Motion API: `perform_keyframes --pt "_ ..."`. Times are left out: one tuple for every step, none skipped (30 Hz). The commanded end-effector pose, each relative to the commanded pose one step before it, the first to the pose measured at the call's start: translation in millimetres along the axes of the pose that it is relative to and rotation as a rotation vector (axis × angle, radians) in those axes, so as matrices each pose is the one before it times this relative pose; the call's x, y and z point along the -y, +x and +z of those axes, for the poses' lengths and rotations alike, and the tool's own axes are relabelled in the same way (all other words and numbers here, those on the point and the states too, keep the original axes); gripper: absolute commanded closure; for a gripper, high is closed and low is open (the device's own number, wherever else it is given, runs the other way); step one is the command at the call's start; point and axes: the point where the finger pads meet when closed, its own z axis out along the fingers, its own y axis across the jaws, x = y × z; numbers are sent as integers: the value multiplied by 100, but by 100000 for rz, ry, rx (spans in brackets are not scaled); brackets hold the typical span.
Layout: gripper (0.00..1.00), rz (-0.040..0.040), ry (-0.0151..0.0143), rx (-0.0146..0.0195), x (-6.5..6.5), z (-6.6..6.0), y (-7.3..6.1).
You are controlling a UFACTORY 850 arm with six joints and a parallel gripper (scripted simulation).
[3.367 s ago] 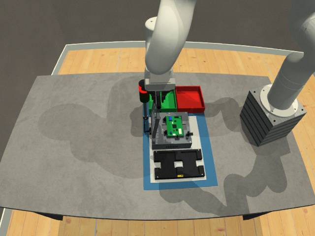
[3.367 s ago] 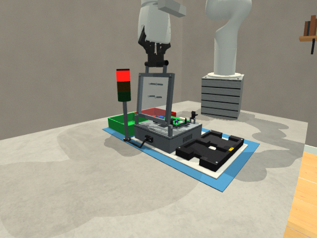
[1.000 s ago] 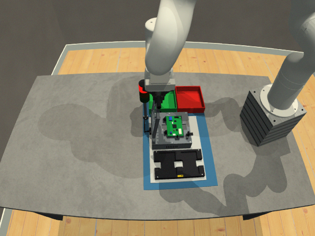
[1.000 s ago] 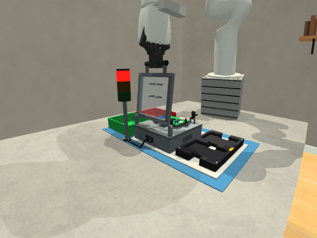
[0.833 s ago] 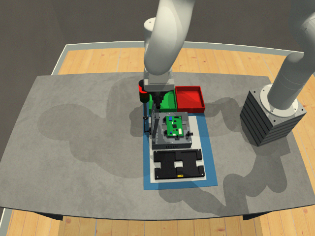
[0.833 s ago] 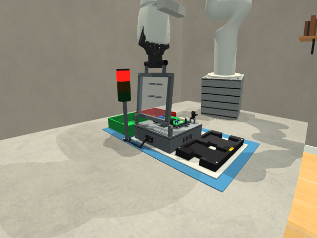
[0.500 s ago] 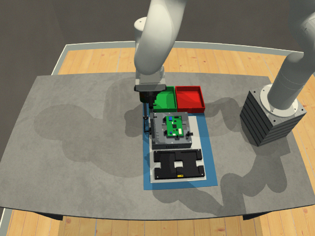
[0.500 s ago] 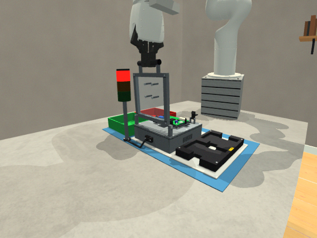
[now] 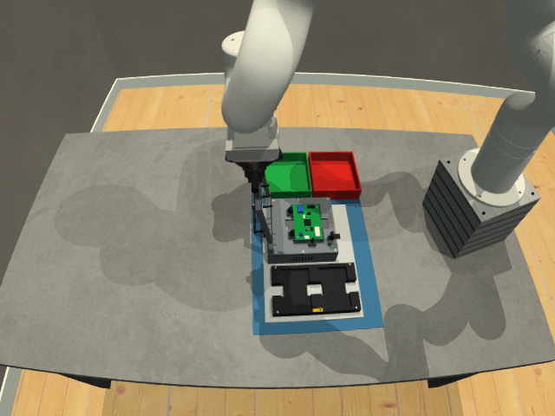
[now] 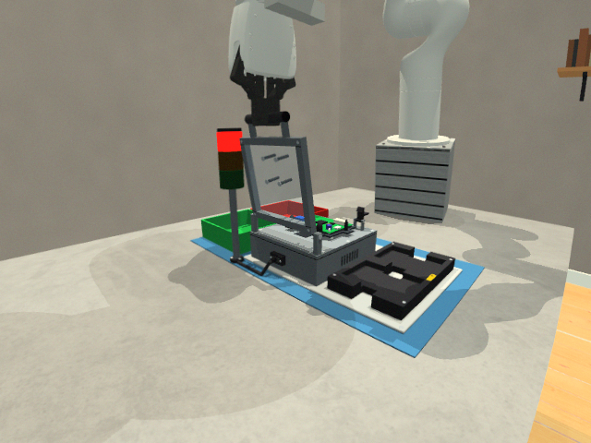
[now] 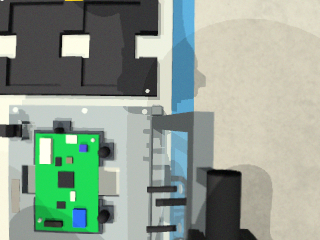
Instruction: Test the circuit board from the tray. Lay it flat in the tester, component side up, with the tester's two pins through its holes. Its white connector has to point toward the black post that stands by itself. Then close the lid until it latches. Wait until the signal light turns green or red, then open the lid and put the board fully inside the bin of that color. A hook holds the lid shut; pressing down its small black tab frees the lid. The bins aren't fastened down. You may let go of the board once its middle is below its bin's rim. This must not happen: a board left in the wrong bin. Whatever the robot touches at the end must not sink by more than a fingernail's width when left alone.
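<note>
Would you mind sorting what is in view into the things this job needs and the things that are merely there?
Part of the job:
- circuit board in the tester
- lid, raised, its handle in the gripper
- signal light, showing red
- red bin
- green bin
- tray, without a board

Just there:
- wall shelf
- blue mat
- arm's pedestal

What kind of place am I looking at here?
Likely a test bench for electronics: a robot arm stands at a grey table with a circuit-board tester, a signal light showing red, and a green bin and red bin.
</note>
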Motion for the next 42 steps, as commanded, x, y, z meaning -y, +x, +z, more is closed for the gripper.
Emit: perform_keyframes --pt "100 -1 -249 1 -170 -82 3" --pt "100 0 0 0 0 0 0" --pt "100 0 0 0 0 0 0" --pt "100 0 0 0 0 0 0" --pt "48 0 0 0 0 0 0" --pt "48 0 0 0 0 0 0" --pt "48 0 0 0 0 0 0" --pt "48 0 0 0 0 0 0" --pt "48 0 0 0 0 0 0" --pt "48 0 0 0 0 0 0" --pt "48 0 0 0 0 0 0" --pt "48 0 0 0 0 0 0" --pt "48 0 0 0 0 0 0" --pt "48 0 0 0 0 0 0" --pt "48 0 0 0 0 0 0" --pt "48 0 0 0 0 0 0" --pt "48 0 0 0 0 0 0" --pt "48 0 0 0 0 0 0" --pt "48 0 0 0 0 0 0" --pt "48 0 0 0 0 0 0" --pt "48 0 0 0 0 0 0" --pt "48 0 0 0 0 0 0" --pt "48 0 0 0 0 0 0" --pt "48 0 0 0 0 0 0" --pt "48 0 0 0 0 0 0" --pt "48 0 0 0 0 0 0" --pt "48 0 0 0 0 0 0" --pt "48 0 0 0 0 0 0" --pt "48 0 0 0 0 0 0" --pt "48 0 0 0 0 0 0" --pt "48 0 0 0 0 0 0" --pt "48 0 0 0 0 0 0" --pt "48 0 0 0 0 0 0" --pt "48 0 0 0 0 0 0" --pt "48 0 0 0 0 0 0" --pt "48 0 0 0 0 0 0" --pt "48 0 0 0 0 0 0" --pt "48 0 0 0 0 0 0" --pt "48 0 0 0 0 -3 0" --pt "48 0 0 0 0 -16 0" --pt "48 0 0 0 0 -41 0" --pt "48 0 0 0 0 -74 0"
